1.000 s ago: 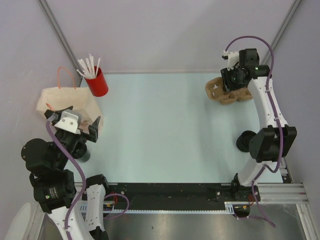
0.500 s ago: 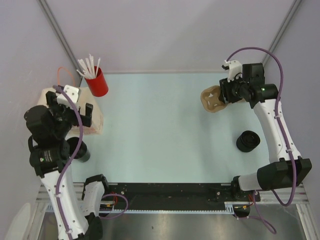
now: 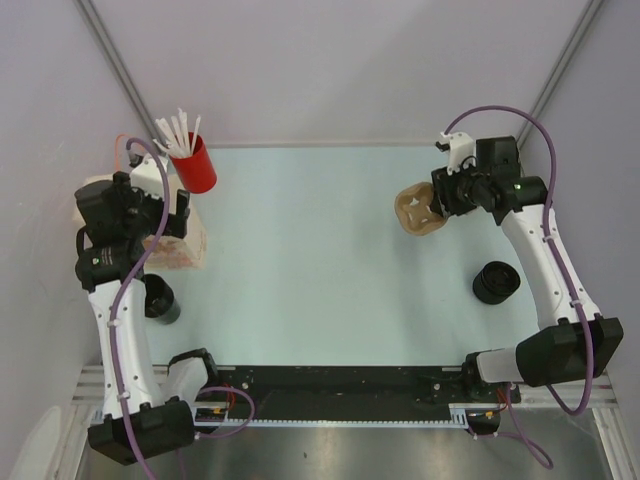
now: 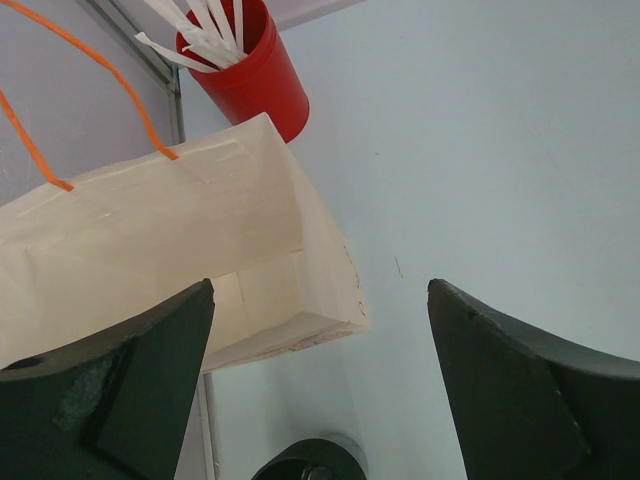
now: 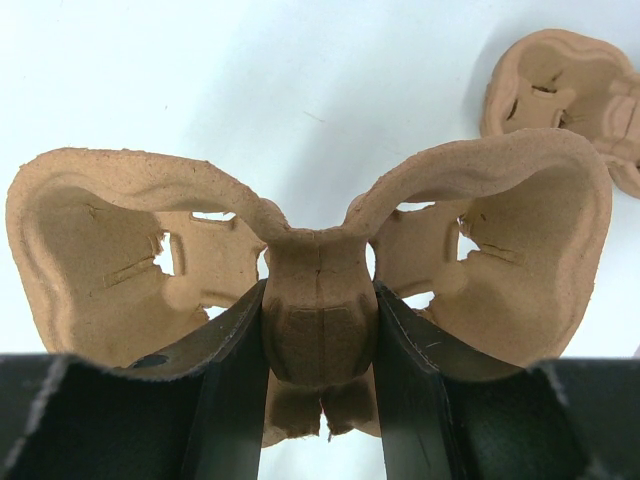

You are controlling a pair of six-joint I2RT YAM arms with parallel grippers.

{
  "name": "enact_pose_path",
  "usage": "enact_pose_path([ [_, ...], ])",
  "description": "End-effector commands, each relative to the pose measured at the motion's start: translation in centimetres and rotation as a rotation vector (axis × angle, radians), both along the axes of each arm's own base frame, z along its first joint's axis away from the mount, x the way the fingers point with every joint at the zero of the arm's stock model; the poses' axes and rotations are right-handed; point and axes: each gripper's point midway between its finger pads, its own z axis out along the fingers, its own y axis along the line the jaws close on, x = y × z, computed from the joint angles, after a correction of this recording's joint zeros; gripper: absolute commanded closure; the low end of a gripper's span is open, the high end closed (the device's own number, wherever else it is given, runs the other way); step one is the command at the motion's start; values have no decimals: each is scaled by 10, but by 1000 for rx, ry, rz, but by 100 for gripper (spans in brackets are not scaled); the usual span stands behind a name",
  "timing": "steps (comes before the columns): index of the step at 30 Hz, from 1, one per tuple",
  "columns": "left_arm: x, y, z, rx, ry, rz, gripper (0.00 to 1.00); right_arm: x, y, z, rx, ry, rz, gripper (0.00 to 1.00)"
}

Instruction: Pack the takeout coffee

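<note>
The right pincer [image 5: 318, 325] clamps the middle post of a pulp cup carrier [image 5: 110, 230]. A second carrier [image 5: 565, 90] lies apart on the table [image 5: 250, 80].

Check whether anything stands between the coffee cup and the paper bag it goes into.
Nothing visible does. The coffee cup stands on the table just on the near side of the paper bag, with only bare surface between them. The left hand, open, hovers above the bag, not between them.

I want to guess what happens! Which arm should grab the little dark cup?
Probably the left. The left gripper is open and empty above the paper bag, with the takeout coffee close by. The right gripper is busy clamping the cardboard carrier, far from it.
</note>
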Motion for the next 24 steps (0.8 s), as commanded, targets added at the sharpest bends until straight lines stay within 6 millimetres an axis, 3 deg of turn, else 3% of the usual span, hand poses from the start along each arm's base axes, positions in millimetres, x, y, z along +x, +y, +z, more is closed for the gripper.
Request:
enact_pose_path([
  [1,10,9,4,31,-36,15,8,0,7,17,20,-76,22,63],
  [13,29,12,-31,25,27,7,23,-3,13,9,13,-62,40,63],
  [18,38,7,-46,17,71,-14,37,-3,12,7,7,-60,36,63],
  [24,45,0,-47,34,61,-30,54,-2,12,5,8,-57,37,63],
])
